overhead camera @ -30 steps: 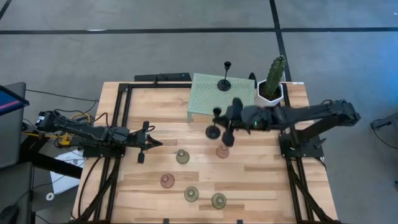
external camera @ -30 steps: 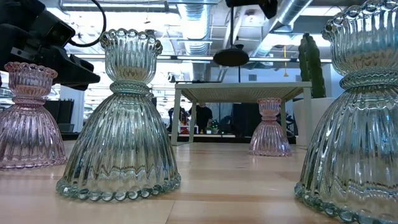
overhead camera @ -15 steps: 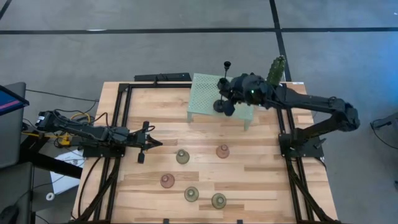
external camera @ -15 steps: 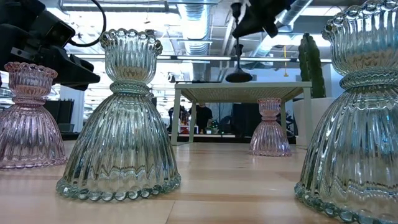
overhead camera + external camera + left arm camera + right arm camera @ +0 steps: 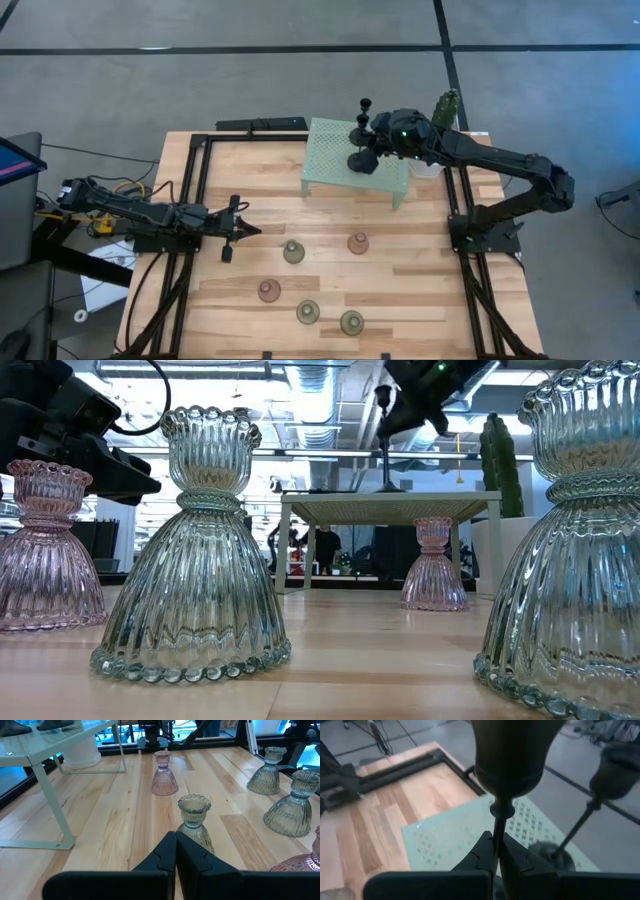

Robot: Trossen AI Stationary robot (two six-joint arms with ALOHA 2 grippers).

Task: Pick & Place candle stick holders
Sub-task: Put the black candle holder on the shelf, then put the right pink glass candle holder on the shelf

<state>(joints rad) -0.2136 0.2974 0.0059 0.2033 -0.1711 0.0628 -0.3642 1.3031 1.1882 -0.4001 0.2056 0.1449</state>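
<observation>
We are seeing a black holder [image 5: 496,820] with its thin stem pinched between the jaws of the right gripper [image 5: 495,851], its base over the mint stand [image 5: 340,150], and a second black holder [image 5: 590,805] standing on the stand just beyond the jaws. The left gripper [image 5: 175,851] is resting with its jaws together, a green holder [image 5: 195,822] just ahead of them and a pink holder [image 5: 164,772] farther on.

One camera looks straight down, one sits at tabletop level; both share the mint stand [image 5: 355,158].
</observation>
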